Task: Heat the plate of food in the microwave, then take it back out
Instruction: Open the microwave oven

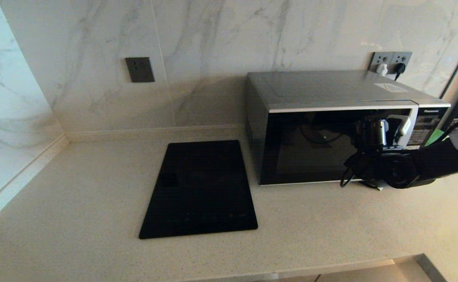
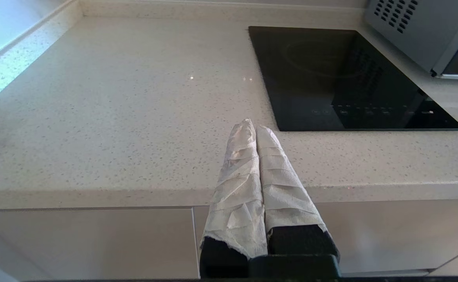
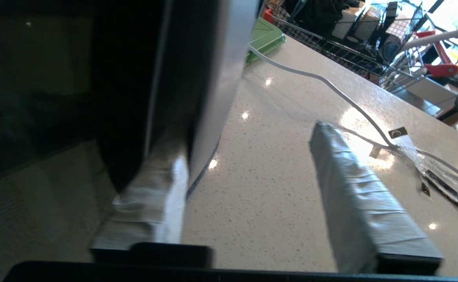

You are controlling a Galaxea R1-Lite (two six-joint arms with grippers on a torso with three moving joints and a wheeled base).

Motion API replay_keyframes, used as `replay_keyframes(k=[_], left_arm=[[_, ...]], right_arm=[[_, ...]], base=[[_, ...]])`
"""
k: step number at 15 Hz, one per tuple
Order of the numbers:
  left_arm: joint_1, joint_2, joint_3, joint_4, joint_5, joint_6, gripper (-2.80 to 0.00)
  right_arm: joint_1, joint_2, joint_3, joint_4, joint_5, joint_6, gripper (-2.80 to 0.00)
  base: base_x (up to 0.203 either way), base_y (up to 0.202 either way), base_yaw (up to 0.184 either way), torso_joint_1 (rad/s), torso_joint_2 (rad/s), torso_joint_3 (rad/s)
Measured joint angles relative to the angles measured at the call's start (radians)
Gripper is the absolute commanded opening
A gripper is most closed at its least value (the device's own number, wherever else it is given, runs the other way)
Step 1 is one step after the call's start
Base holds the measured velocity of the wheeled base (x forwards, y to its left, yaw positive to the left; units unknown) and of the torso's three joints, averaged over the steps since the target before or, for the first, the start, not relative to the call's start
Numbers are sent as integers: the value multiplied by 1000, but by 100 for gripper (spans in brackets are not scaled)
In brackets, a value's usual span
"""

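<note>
Bench (image 1: pixel 76 203): we see speckled cream stone under marble walls.
Right gripper (image 3: pixel 248 156): jaws open, straddling the microwave (image 1: pixel 330 129) door edge.
Left gripper (image 2: pixel 252 127): jaws closed, empty, cooktop (image 2: pixel 346 78) just beyond.
Plate: hidden from us.

Black robot arms, hands with tape-wrapped fingers

The left hand (image 2: pixel 253 127) has two tapered fingers bound in crinkled white tape over black bases; the right hand (image 3: pixel 252 164) has grey-taped fingers, and its black arm (image 1: pixel 417 166) carries a silver cylindrical joint and looping black cables.

Microwave (image 1: pixel 330 129) handle and button panel partly hidden behind the right arm (image 1: pixel 409 164); interior too dark.
</note>
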Motion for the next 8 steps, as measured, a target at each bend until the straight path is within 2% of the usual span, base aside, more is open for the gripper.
replay_keyframes(k=[8], left_arm=[[0, 0, 0, 0, 0, 0, -280]], right_arm=[[25, 11, 7, 4, -18, -4, -280]], base=[[0, 0, 0, 0, 0, 0]])
